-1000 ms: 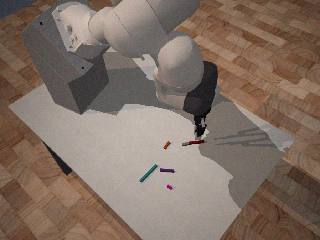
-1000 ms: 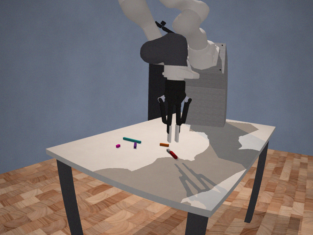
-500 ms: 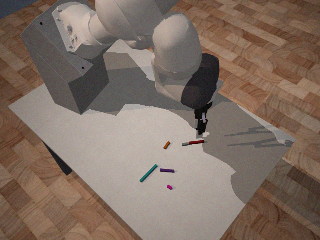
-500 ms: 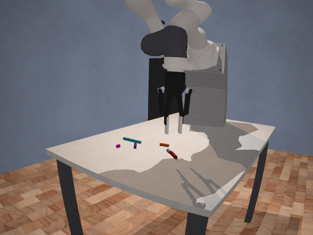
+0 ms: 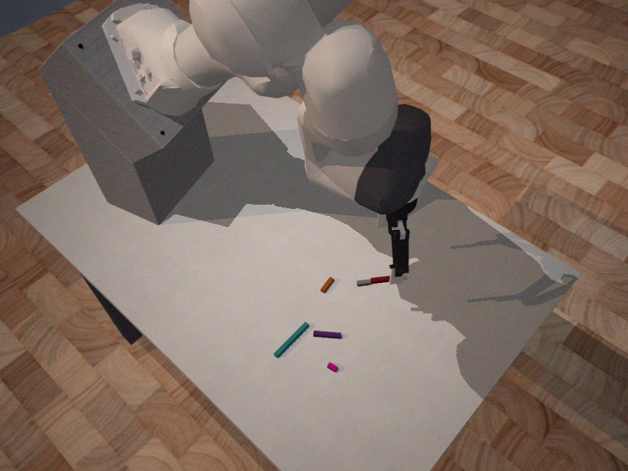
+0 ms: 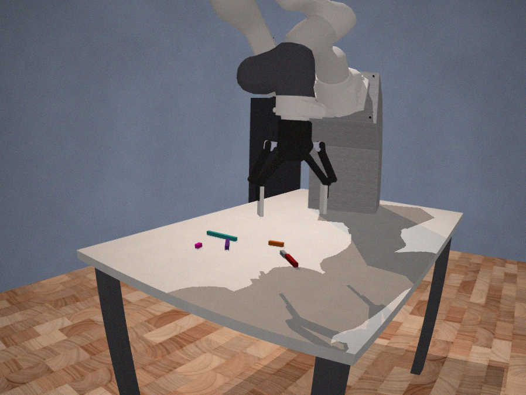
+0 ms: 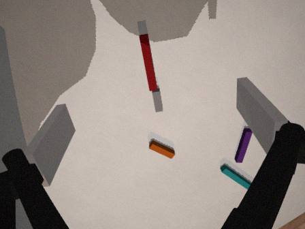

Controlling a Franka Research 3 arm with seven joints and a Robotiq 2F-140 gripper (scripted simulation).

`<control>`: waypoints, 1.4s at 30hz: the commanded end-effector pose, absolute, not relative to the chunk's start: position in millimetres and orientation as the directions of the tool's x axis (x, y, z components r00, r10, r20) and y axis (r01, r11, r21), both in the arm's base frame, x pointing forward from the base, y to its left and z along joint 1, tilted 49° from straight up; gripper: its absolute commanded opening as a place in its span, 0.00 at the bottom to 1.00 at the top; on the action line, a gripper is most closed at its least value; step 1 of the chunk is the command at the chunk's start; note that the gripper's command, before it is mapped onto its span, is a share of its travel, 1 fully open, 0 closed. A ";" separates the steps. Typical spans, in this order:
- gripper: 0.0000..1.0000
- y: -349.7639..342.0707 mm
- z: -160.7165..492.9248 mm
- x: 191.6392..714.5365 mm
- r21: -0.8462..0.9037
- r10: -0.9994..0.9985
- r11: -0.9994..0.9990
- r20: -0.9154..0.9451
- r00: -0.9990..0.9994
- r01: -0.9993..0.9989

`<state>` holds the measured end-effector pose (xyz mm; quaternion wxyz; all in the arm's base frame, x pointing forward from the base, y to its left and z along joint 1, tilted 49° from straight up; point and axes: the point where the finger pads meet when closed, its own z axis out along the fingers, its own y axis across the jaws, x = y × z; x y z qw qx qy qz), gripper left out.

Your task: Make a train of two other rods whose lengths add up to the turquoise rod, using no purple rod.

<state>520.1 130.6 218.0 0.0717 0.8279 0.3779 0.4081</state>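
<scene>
Black two-finger gripper (image 6: 291, 205) spread wide, empty, above white table (image 6: 212, 276); red rod (image 5: 380, 279) touching grey rod (image 5: 363, 282) end to end.

The top view looks steeply down from high above, taking in the whole table (image 5: 152, 284) and the arm's base at far left. The exterior view stands low and farther off at the table's opposite side, facing the base across the tabletop. The wrist view looks down from close range. All three share the orange rod (image 5: 326, 284) (image 6: 275, 242) (image 7: 162, 148) and red rod (image 5: 380, 279) (image 6: 291, 259) (image 7: 148, 63).
</scene>
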 end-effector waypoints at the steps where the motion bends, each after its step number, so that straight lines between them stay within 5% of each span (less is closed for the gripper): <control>1: 1.00 131.6 218.1 519.3 0.432 0.691 -0.697 0.617 0.376 0.573; 12: 1.00 131.5 218.0 519.5 0.428 0.687 -0.701 0.620 0.379 0.570; 42: 1.00 129.5 193.3 542.9 -0.053 0.099 -0.976 0.754 0.649 0.210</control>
